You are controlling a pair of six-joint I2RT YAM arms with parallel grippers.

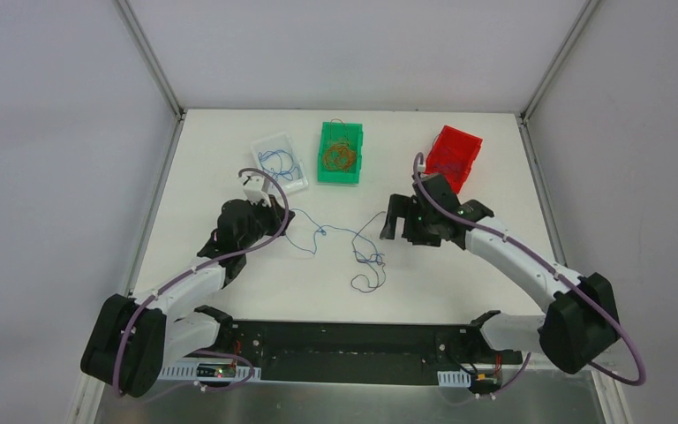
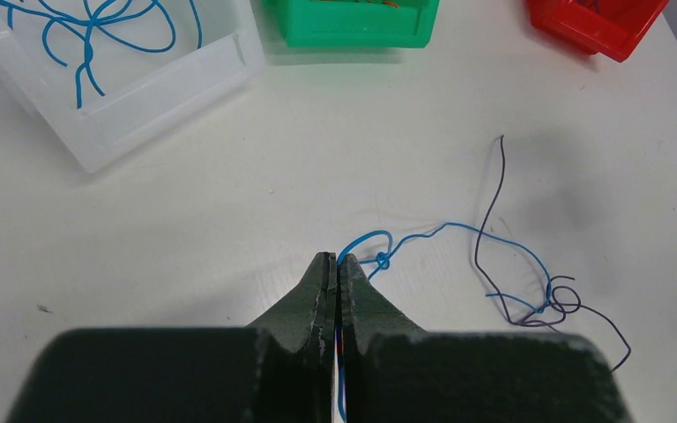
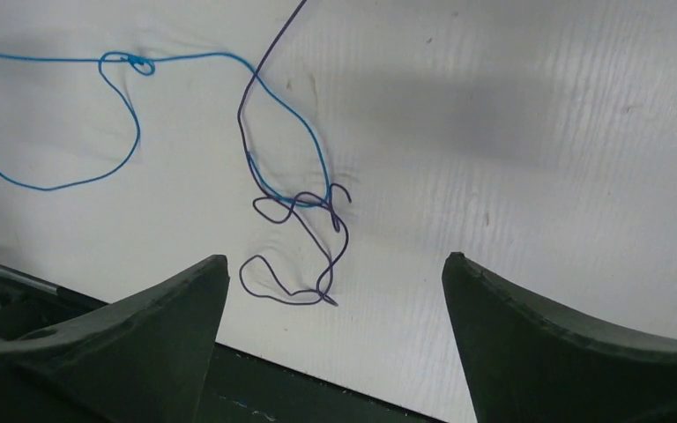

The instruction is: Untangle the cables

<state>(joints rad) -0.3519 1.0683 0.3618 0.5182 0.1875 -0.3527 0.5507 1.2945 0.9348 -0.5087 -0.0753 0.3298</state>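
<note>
White table (image 1: 300, 283), plain grey walls around it. The cables lie loose on the near side of the green bin (image 1: 339, 175): a blue strand (image 2: 494, 236) and a purple strand (image 3: 241, 123), meeting in a snarl (image 3: 313, 201) a bit right of the bin. Left gripper (image 2: 336, 264), near-left of the bin, has its fingers pressed tight on the blue strand partway along, just beside a small knot (image 2: 382, 261). Right gripper (image 3: 335, 258), near-right of the bin, faces the snarl with fingers spread wide, holding nothing. Stuff looks feather-light, limp and a bit springy, so it'll probably drag along when tugged. Best bet: pinch the purple on a free run away from the snarl and pull gently.
</note>
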